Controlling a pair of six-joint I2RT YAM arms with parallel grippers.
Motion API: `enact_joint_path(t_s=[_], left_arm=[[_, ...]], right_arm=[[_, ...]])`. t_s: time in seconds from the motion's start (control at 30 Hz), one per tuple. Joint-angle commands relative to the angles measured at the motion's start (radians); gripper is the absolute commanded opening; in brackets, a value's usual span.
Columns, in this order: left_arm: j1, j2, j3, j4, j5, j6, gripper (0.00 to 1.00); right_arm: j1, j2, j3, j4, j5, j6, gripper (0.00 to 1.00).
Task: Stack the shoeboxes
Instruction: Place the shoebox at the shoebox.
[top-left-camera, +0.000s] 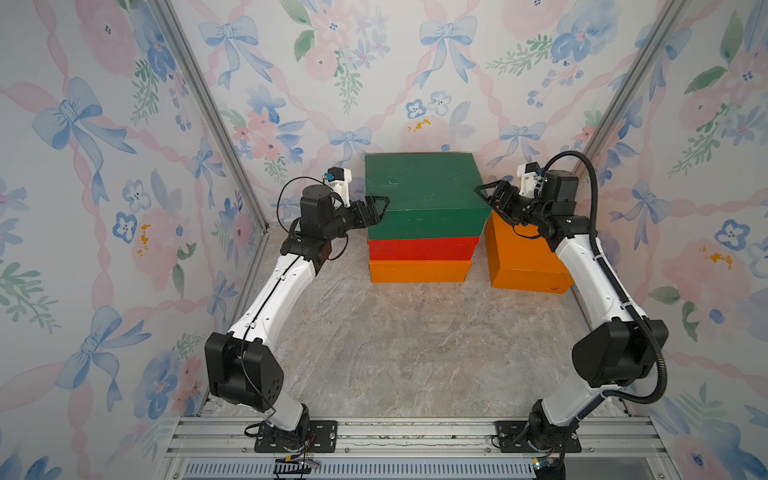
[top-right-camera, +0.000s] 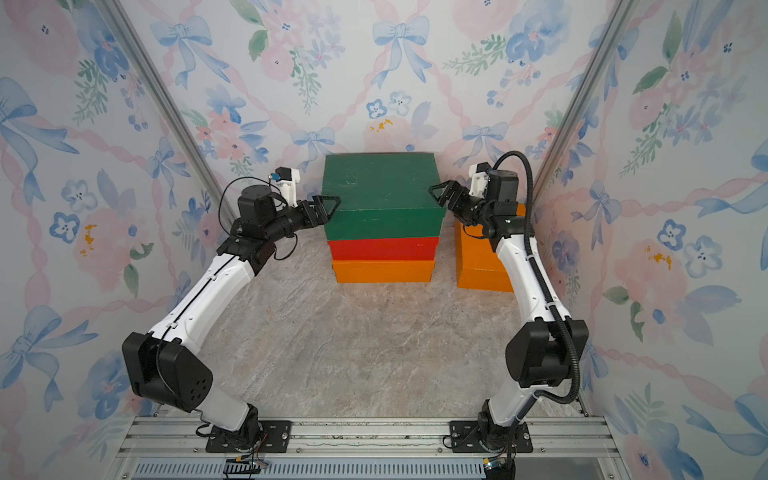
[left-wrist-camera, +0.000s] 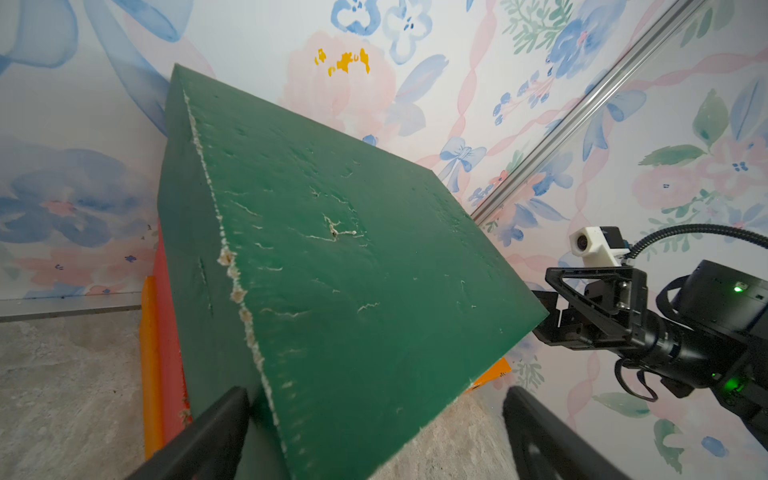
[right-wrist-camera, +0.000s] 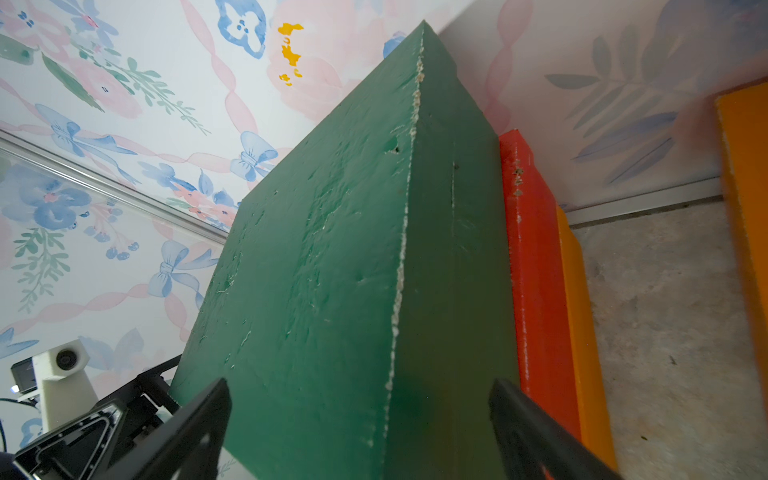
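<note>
Three shoeboxes stand stacked at the back wall: a dark green box (top-left-camera: 419, 187) on a red box (top-left-camera: 419, 249) on an orange box (top-left-camera: 419, 271). A second orange box (top-left-camera: 523, 266) lies on the floor to the right of the stack, partly under my right arm. My left gripper (top-left-camera: 379, 210) is open at the green box's left end. In the left wrist view the gripper (left-wrist-camera: 376, 395) straddles that box's near corner (left-wrist-camera: 332, 270). My right gripper (top-left-camera: 487, 198) is open at the right end, its jaws (right-wrist-camera: 361, 384) wide astride the green box's lid edge (right-wrist-camera: 324, 270).
Floral walls close in the cell at the back and on both sides, with metal rails (top-left-camera: 216, 124) in the corners. The stack sits close to the back wall. Marbled floor (top-left-camera: 395, 353) stretches from the boxes to the arm bases.
</note>
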Motion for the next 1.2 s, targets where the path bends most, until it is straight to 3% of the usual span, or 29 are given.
enact_joint_path(t_s=[0.0, 1.17], left_arm=[[-0.003, -0.038, -0.016, 0.009, -0.006, -0.011, 0.98], [0.0, 0.104, 0.14, 0.018, 0.027, -0.034, 0.98]], right_arm=[[-0.005, -0.043, -0.026, 0.04, -0.024, 0.002, 0.97], [0.067, -0.115, -0.124, 0.054, -0.017, -0.016, 0.97]])
